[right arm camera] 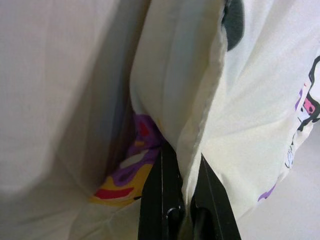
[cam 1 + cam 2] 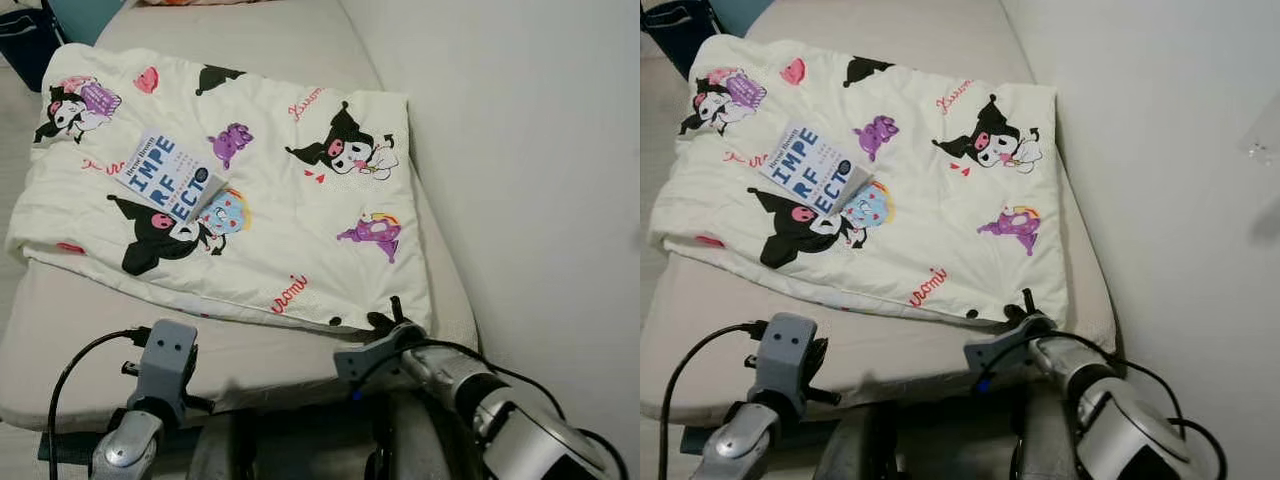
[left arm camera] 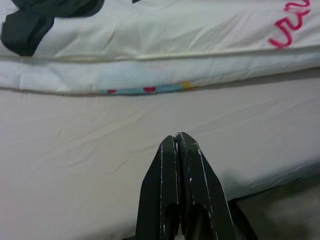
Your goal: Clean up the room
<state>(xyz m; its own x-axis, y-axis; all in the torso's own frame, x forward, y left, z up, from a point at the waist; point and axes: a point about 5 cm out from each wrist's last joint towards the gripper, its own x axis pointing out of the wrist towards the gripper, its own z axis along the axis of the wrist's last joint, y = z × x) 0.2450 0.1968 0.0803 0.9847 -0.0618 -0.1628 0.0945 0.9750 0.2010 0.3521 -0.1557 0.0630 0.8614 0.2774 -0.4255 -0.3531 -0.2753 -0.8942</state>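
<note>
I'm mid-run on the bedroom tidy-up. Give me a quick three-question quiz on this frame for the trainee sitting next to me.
1. True or false: the book lies on the bare mattress, clear of the blanket.
2. Which gripper has blanket fabric between its fingers? A) left gripper B) right gripper C) both
3. Fill in: the pinched corner of the blanket is the one nearest the ____.

Key
1. False. It rests on top of the blanket, over the cartoon print.
2. B. The right wrist view shows the blanket's edge between the fingers; the left gripper is shut on nothing, over the mattress short of the blanket's edge.
3. wall
</note>
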